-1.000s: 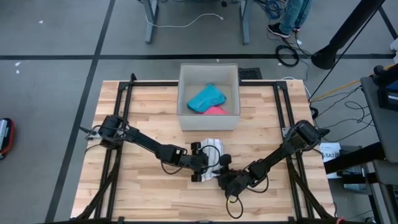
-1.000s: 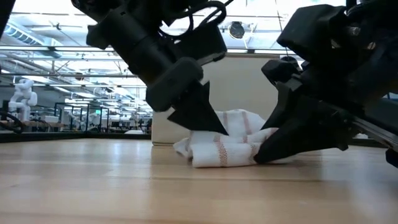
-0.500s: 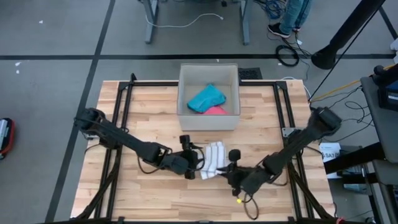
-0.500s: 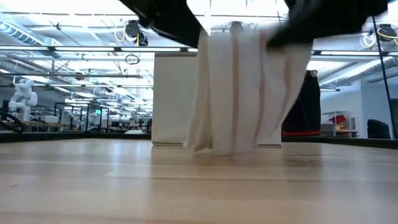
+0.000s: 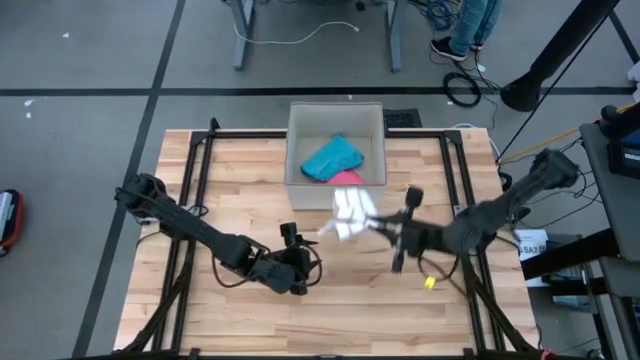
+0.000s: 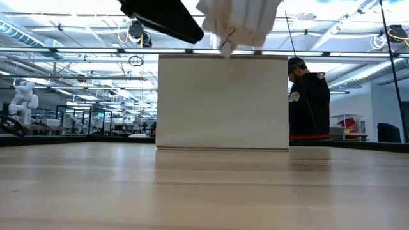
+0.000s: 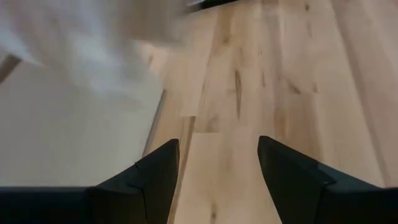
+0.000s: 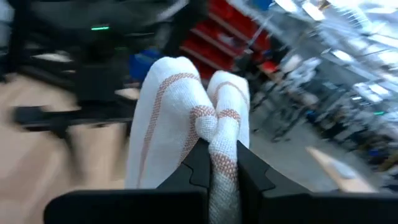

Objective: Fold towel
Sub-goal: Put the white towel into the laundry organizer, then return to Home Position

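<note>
A white towel with thin red stripes (image 5: 349, 215) hangs bunched in the air near the front of the white box (image 5: 335, 190); in the low view the towel (image 6: 239, 22) is high above the table. My right gripper (image 5: 374, 223) is shut on it. My left gripper (image 5: 297, 263) is open and empty over the near middle of the table, apart from the towel; its fingers (image 7: 155, 177) stand spread over bare wood. My right gripper pinches a bunched fold of the towel (image 8: 217, 146) between its two fingers (image 8: 196, 165), several layers together. The towel is lifted clear of the table, and its rolled folds (image 8: 180, 106) stick out past the fingertips.
The white box (image 6: 222, 102) at the far middle holds a blue cloth (image 5: 332, 158) and a pink cloth (image 5: 346, 178). Black rails (image 5: 200, 170) run along both table sides. A person (image 6: 308, 102) stands beyond the table. Bare wood (image 5: 340, 300) lies in the near middle.
My right gripper lifted the towel off the table. My left gripper stayed part open and rose almost in place. My right gripper carried the towel up and toward the far right, near the box; the towel went from hanging spread to bunched and well clear.
</note>
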